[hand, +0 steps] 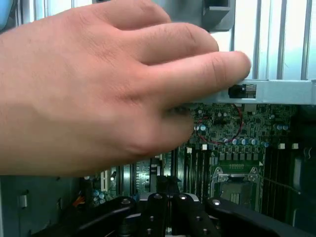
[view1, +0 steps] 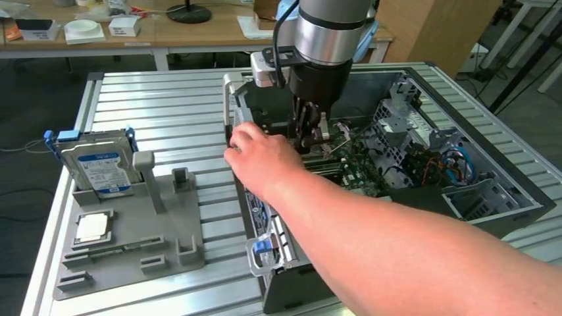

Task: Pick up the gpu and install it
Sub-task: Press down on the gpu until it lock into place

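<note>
Person's hand in the open PC case beside the lowered gripper.

Gripper (view1: pixel 314 135) is down inside the computer case (view1: pixel 491 168), just over the motherboard (hand: pixel 237 148), jaws fully closed; nothing is pinched between them. A person's hand (view1: pixel 262 157) reaches in beside the fingers at the case's edge. Gpu can't be made out, hand covers that spot. Hard drive (view1: pixel 99 168) stands upright in the grey holder (view1: pixel 131 253) at the exterior view's left, well apart from the case.
</note>
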Controlling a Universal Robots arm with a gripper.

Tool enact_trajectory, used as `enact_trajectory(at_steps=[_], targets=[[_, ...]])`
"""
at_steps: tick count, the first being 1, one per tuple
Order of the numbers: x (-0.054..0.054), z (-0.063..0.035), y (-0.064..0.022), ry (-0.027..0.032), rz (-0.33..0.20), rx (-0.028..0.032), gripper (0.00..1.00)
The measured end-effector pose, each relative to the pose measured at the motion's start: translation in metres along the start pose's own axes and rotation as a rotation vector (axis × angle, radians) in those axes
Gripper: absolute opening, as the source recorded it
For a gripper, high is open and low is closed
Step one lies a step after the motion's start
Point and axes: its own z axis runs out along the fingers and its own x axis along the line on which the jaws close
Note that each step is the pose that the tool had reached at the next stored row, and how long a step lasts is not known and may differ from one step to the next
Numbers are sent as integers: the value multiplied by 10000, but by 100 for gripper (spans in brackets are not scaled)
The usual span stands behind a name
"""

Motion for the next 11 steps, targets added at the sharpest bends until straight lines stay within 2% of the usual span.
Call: enact_trajectory(at_steps=[2, 11], targets=[[-2, -20, -2, 60, 2, -57, 11], [-1, -21, -2, 60, 1, -58, 11]])
